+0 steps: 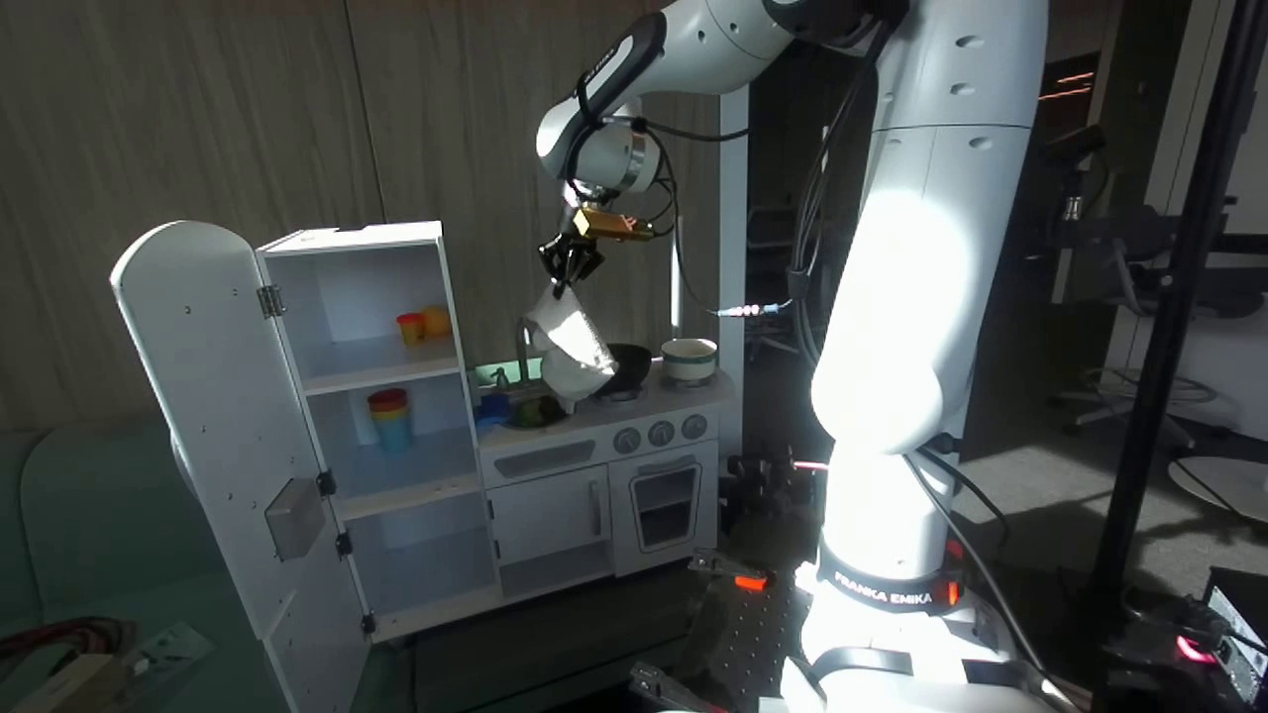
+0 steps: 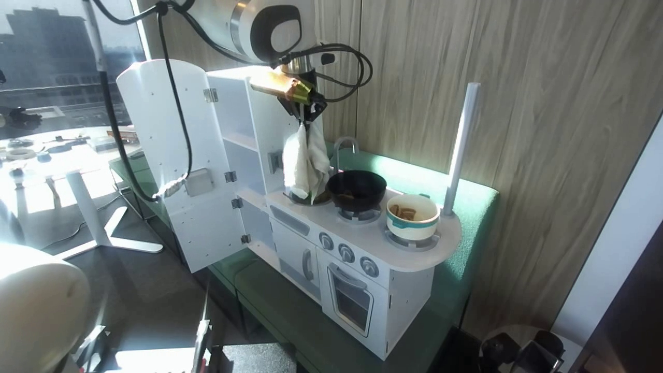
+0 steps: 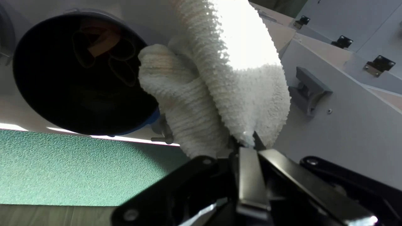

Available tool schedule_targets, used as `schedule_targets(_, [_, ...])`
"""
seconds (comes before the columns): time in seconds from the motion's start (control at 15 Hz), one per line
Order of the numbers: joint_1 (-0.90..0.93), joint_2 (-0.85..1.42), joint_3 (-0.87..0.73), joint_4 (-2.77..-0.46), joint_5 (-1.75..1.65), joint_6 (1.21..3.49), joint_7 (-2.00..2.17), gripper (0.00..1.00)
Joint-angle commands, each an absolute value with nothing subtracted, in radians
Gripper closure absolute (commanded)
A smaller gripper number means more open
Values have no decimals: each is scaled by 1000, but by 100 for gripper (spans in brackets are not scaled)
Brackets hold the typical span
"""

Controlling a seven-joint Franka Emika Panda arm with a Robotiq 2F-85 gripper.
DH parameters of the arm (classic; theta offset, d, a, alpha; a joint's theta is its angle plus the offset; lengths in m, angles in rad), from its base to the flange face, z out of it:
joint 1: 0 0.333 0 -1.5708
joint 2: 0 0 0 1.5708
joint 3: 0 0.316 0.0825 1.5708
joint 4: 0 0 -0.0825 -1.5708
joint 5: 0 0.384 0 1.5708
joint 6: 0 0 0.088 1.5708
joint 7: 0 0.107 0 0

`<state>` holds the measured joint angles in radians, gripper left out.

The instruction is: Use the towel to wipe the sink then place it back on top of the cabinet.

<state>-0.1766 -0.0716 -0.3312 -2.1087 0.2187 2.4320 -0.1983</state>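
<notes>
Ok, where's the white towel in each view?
In an exterior view: the white towel hangs just left of centre.
In an exterior view: the white towel hangs left of centre, slightly above it.
Wrist view: the white towel fills the upper middle.
Shared landmark: the black pan, right of the towel in both exterior views, left in the wrist view.

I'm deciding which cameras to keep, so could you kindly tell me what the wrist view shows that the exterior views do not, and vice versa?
Only the wrist view shows faint, dark, rounded shapes beside a brown piece in the pan. Only the exterior views show the arm, the pot, the knobs and the oven. All share the towel, the pincer gripping it, the pan and the cabinet.
</notes>
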Motion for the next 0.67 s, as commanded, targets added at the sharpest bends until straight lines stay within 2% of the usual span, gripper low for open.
schedule_targets(0.0, [-209, 66, -327, -1957, 369, 2387, -336, 98])
schedule_targets(0.53, [-366, 249, -260, -1709, 552, 2136, -553, 97])
schedule_targets(0.6, [-377, 257, -253, -1686, 543, 2117, -552, 68])
